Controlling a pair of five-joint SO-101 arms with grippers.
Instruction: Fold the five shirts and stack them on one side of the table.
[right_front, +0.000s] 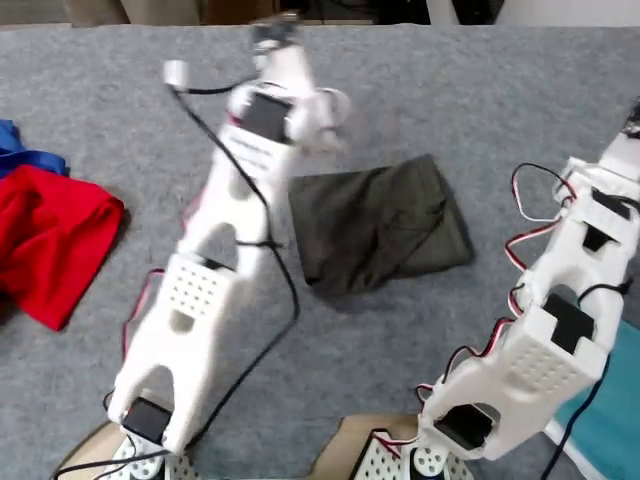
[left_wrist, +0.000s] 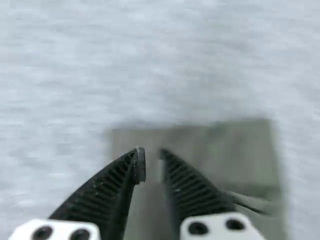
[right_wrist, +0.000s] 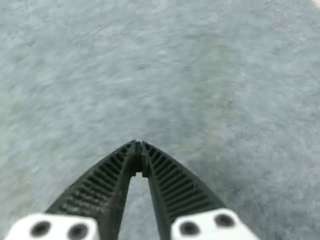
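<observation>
A: Why does the olive shirt (right_front: 380, 225) sit in the middle of the tabletop (right_front: 450, 90)?
B: It looks folded there, awaiting its move to one side. The red shirt (right_front: 55, 240) and blue shirt (right_front: 20, 150) lie crumpled at the left edge.
A: And the jaws?
B: The left jaws, slightly parted and empty, hover above it, probably near its far edge; blur hampers that. The right jaws are closed on nothing over bare tabletop, well apart.
</observation>
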